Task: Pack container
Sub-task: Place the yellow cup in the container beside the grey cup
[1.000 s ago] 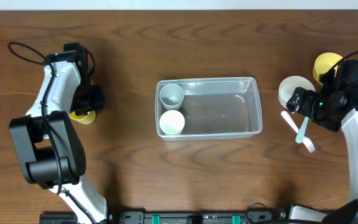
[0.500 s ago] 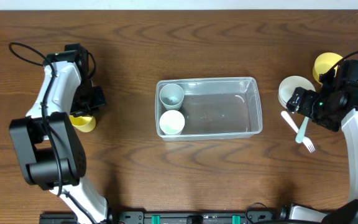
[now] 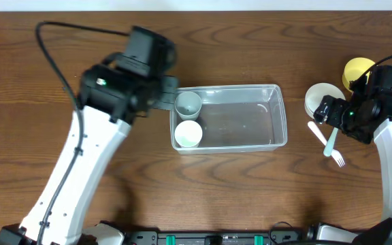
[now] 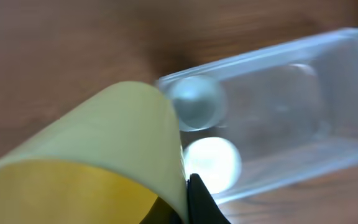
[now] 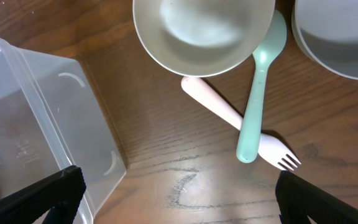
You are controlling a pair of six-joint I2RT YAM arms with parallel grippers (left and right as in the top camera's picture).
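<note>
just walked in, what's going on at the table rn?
Packing job. The clear container already holds a grey-green cup and a white cup at its left end. The left gripper holds a yellow cup by that end, apparently not yet in. The right gripper is open above the table off the container's right end, near a pink fork crossed by a teal spoon and a white bowl, touching none.

Clear rectangular container [image 3: 250, 117], upright at table centre, two cups at its left end
</note>
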